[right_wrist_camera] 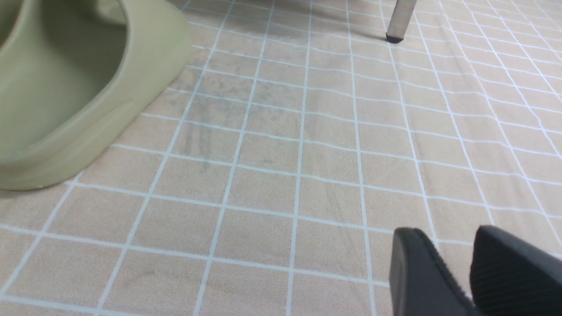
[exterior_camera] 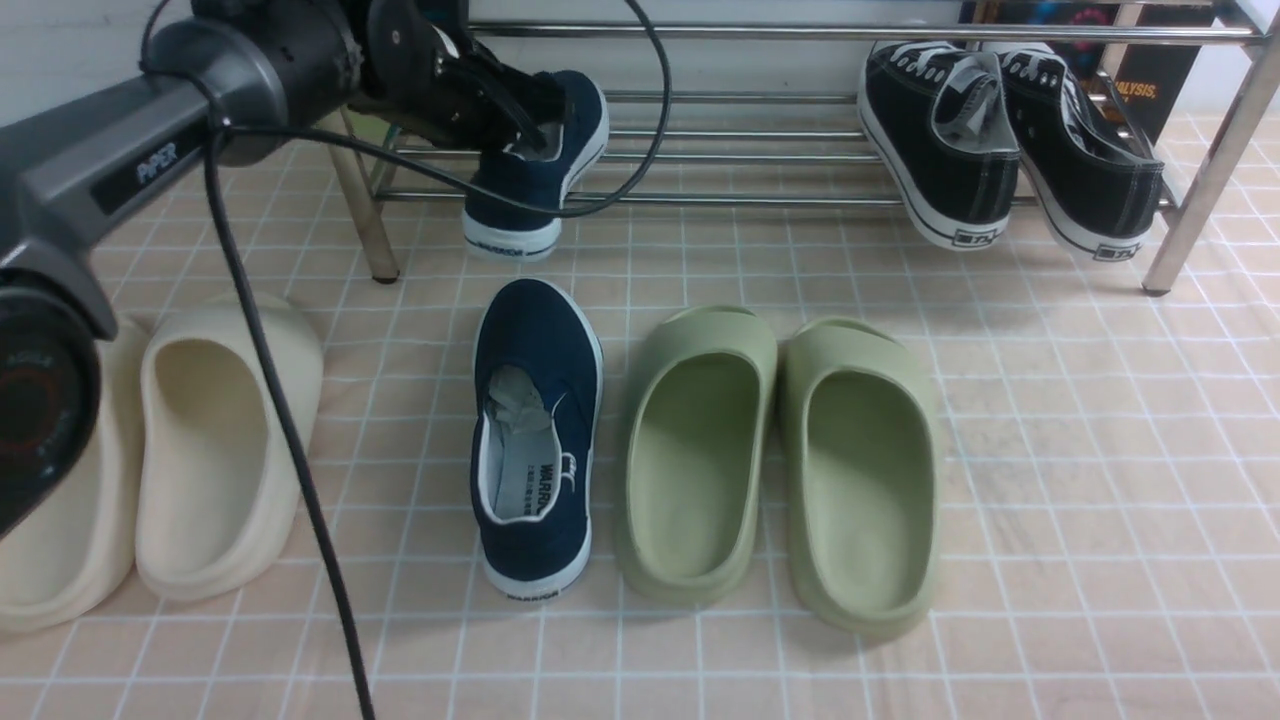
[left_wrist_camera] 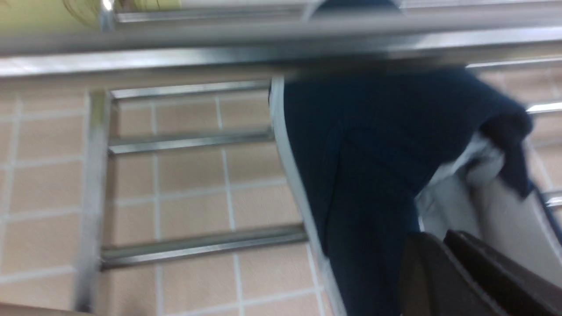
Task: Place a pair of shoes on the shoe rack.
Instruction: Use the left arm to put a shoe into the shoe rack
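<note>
My left gripper (exterior_camera: 520, 120) is shut on the collar of one navy-blue slip-on (exterior_camera: 545, 170), which lies toe-up on the left end of the chrome shoe rack (exterior_camera: 760, 198), its heel hanging over the front rail. In the left wrist view the gripper (left_wrist_camera: 439, 239) pinches the shoe's edge (left_wrist_camera: 373, 153) above the rack rails (left_wrist_camera: 189, 140). The other navy slip-on (exterior_camera: 540, 450) lies on the floor, toe towards the rack. My right gripper (right_wrist_camera: 443, 239) is slightly open, empty, low over the tiled floor; it is out of the front view.
Two black lace-up sneakers (exterior_camera: 940, 140) (exterior_camera: 1085, 150) lean on the rack's right end. Green slides (exterior_camera: 700, 450) (exterior_camera: 865, 470) lie right of the floor slip-on, cream slides (exterior_camera: 215, 450) left. The right wrist view shows a green slide (right_wrist_camera: 66, 96) and a rack leg (right_wrist_camera: 397, 19).
</note>
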